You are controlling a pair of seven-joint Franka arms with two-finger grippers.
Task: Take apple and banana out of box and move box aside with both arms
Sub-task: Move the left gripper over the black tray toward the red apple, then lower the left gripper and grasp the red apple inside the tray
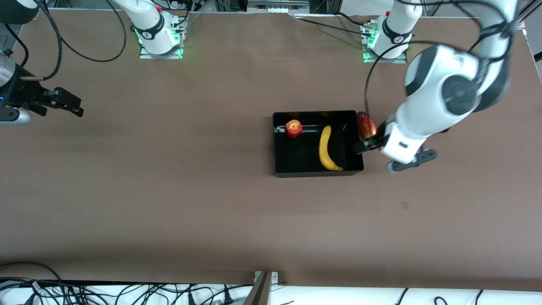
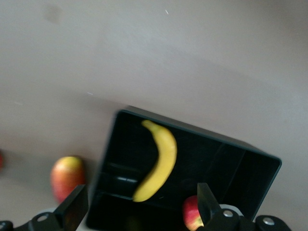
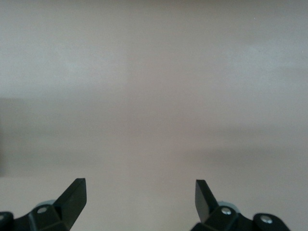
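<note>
The black tray (image 1: 315, 113) lies mid-table, toward the left arm's end. The red apple (image 1: 294, 128) and the yellow banana (image 1: 326, 148) lie inside it, apart from each other. My left gripper (image 1: 367, 144) hangs open and empty over the tray's wall at the left arm's end. In the left wrist view the left gripper (image 2: 140, 204) has its fingers spread over the tray (image 2: 250, 175), the banana (image 2: 161, 159) and the apple (image 2: 191, 215). My right gripper (image 1: 70, 103) waits open and empty over bare table at the right arm's end; it also shows in the right wrist view (image 3: 139, 195).
An oblong red-yellow mango-like fruit (image 1: 366, 124) lies on the table against the outside of the tray, beside my left gripper; it also shows in the left wrist view (image 2: 67, 175). The arm bases stand along the table's edge farthest from the front camera.
</note>
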